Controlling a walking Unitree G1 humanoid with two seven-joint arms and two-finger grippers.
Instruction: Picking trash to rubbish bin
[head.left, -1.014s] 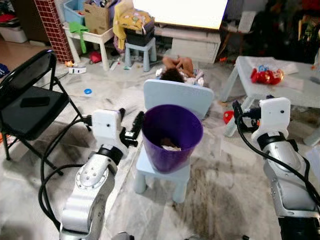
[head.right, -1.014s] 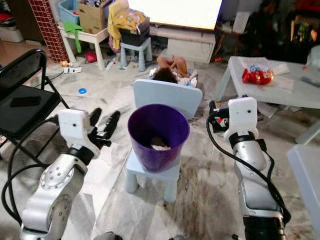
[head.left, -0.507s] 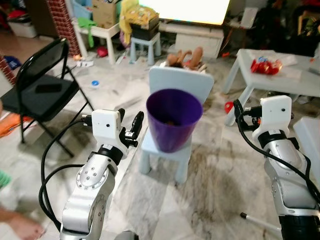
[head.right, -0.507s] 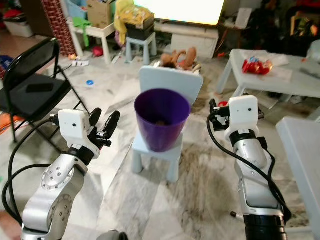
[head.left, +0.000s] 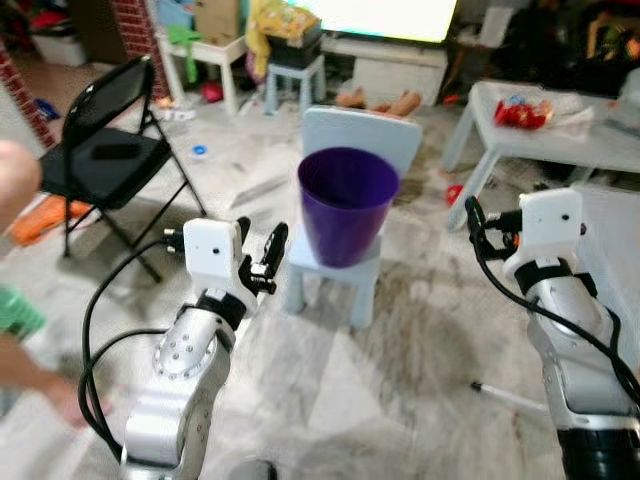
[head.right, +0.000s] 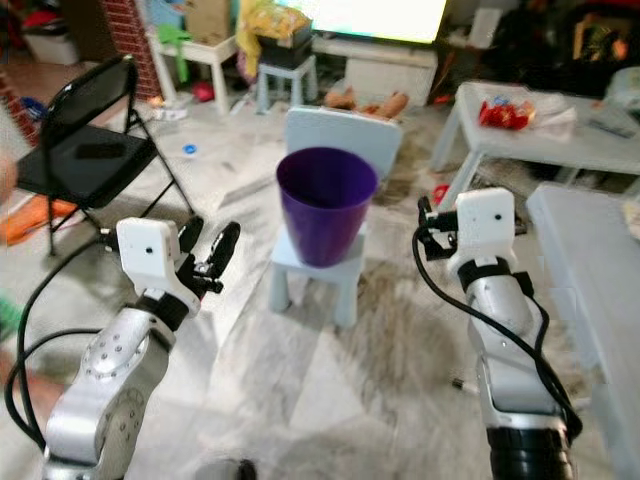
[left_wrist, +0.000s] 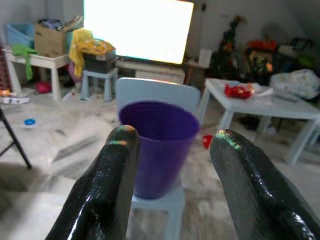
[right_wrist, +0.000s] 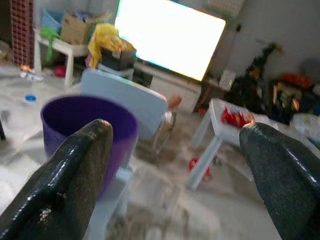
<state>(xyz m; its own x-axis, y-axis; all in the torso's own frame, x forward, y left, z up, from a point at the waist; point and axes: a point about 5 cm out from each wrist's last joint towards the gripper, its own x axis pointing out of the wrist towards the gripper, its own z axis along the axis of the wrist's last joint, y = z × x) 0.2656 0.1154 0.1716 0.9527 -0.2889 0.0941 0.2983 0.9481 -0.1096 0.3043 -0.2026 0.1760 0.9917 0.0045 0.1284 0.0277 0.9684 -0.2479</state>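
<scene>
Backing away, the robot now sees the purple bin (head.left: 347, 203) on its small chair (head.left: 350, 215) at upper centre. Both the left gripper (head.left: 262, 255) and right gripper (right_wrist: 175, 165) hang released and empty; a black folding chair (head.left: 115, 150) stands upper left, a pale table (head.left: 545, 130) upper right.

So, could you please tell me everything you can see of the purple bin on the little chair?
The purple bin is a round, glossy, plastic-looking bucket that tapers from a wide open rim to a narrower base. It has no lid and stands upright on the seat of a small pale blue child's chair, its back wall close to the chair's backrest. Its contents cannot be made out from here. Nothing else touches it: the left gripper hovers open to its left, and the right gripper hangs open apart from it on its right.
</scene>
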